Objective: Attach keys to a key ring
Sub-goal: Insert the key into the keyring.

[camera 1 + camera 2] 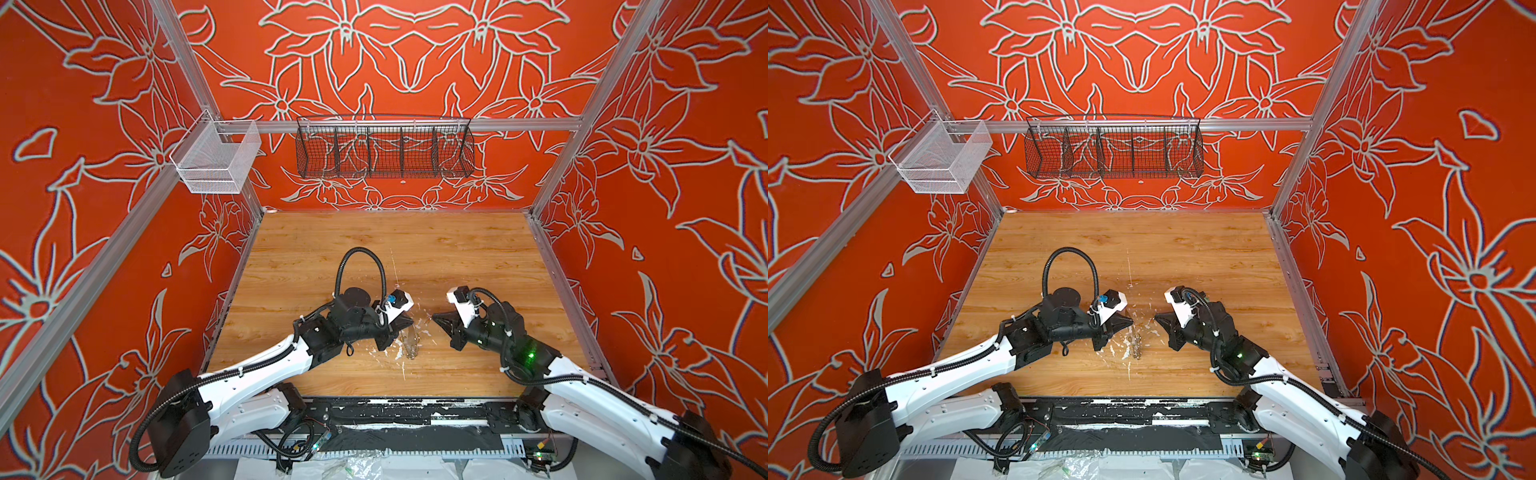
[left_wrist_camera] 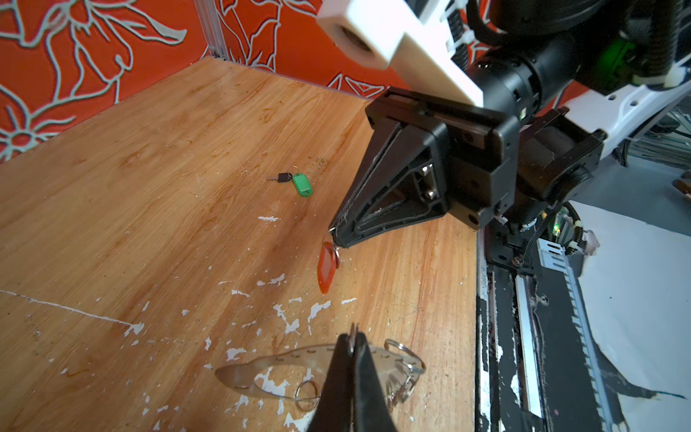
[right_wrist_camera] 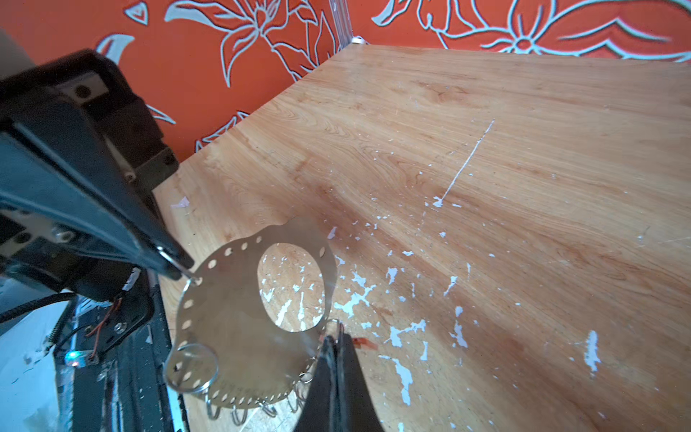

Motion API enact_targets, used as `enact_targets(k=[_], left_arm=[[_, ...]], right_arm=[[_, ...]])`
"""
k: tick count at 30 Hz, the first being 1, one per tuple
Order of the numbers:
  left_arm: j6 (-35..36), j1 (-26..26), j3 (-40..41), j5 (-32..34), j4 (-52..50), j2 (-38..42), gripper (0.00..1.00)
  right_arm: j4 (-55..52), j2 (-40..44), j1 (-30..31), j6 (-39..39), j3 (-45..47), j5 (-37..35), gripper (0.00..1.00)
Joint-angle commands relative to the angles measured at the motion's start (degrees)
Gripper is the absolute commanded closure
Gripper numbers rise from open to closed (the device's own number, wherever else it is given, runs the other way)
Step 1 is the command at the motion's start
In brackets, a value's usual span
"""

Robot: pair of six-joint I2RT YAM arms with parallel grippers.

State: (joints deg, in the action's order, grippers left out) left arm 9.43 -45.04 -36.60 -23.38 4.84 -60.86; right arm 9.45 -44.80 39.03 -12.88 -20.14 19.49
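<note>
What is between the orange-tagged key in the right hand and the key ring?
Only bare table with white paint flecks, as the left wrist view shows. The orange-tagged key hangs from the right hand, apart from the key ring.

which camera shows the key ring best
The right wrist view: the key ring fills the foreground, its oval opening and punched rim clear. The left wrist view shows it partly behind the left end effector. In both top views it is only a small, faint glint.
</note>
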Motion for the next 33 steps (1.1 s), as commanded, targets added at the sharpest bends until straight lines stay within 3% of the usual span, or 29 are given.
enact_targets(k=[1, 8, 18, 33], left_arm=[[1.65, -1.03, -1.33, -3.07, -0.84, 1.65, 1.0], [3.33, -3.52, -1.05, -1.85, -1.59, 3.88, 1.0], [3.66, -4.53, -0.73, 0.14, -1.77, 6.1, 1.0], [4.98, -5.28, -0.89, -0.45, -2.11, 5.58, 1.0]], right_arm=[[-0.92, 4.04, 0.44, -1.07, 1.12, 3.52, 1.0], [-0.52, 13.34, 1.05, -2.93, 3.02, 11.04, 1.0], [3.11, 5.81, 5.73, -1.88, 1.26, 12.83, 1.0], [6.98, 4.43, 9.66, -1.88, 1.32, 10.97, 1.0]])
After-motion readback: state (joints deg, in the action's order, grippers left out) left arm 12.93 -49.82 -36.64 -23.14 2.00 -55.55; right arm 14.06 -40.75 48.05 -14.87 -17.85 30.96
